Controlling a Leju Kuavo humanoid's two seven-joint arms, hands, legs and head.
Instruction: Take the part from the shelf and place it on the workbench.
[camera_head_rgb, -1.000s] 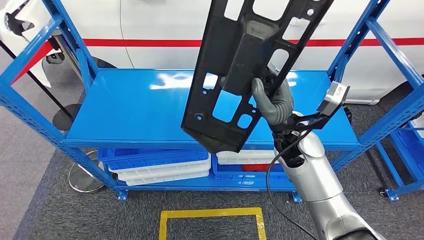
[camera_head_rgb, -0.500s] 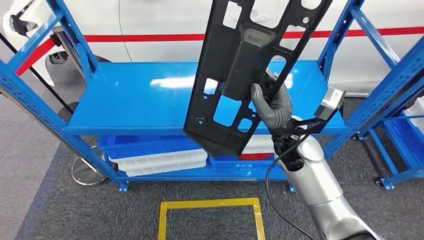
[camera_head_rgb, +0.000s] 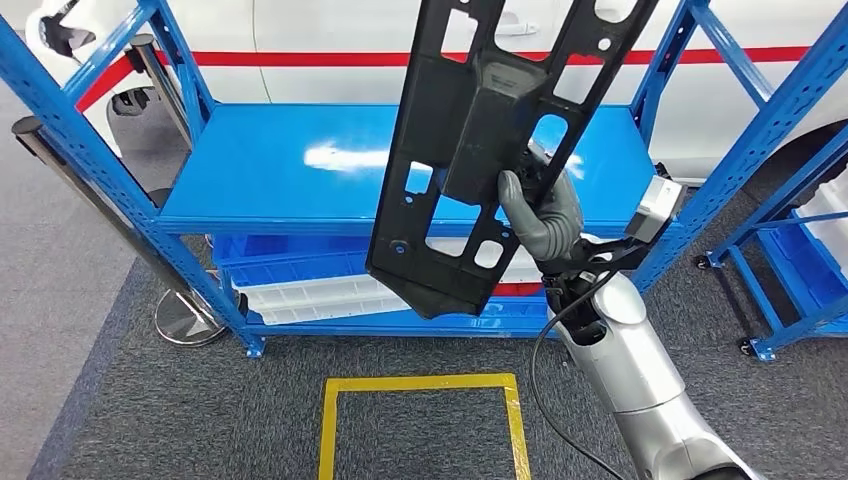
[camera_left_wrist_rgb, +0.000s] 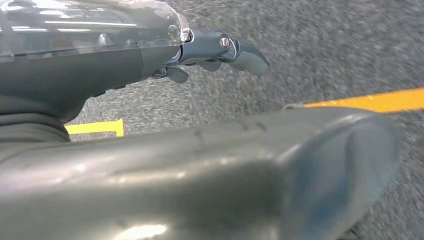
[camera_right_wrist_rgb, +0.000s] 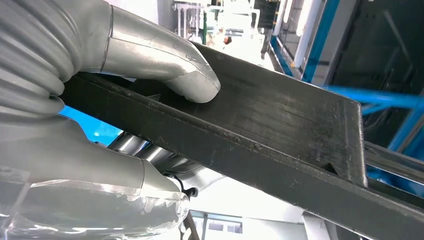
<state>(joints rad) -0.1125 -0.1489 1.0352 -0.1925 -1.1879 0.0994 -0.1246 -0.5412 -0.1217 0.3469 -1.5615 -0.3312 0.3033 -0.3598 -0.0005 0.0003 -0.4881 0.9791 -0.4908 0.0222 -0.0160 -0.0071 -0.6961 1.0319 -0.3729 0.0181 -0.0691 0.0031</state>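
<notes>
A long black plastic part (camera_head_rgb: 480, 150) with several cut-outs stands tilted upright in the air in front of the blue shelf (camera_head_rgb: 300, 170). My right hand (camera_head_rgb: 545, 215) grips it by its right edge, low on the part, thumb on the near face. In the right wrist view the thumb (camera_right_wrist_rgb: 165, 55) presses on the part's flat dark edge (camera_right_wrist_rgb: 280, 120). The shelf's top board behind it is bare. My left hand (camera_left_wrist_rgb: 210, 50) hangs over grey carpet, holding nothing, its fingers loosely extended.
Blue bins (camera_head_rgb: 290, 255) and white trays (camera_head_rgb: 320, 297) sit on the shelf's lower level. A yellow tape square (camera_head_rgb: 425, 385) marks the carpet in front. A white vehicle with a red stripe (camera_head_rgb: 330, 58) stands behind. Another blue rack (camera_head_rgb: 790, 270) is at right, a stanchion base (camera_head_rgb: 185, 320) at left.
The whole picture has shifted: the camera has drawn back and turned a little, so more floor shows. The part stays in my right hand at the same tilt.
</notes>
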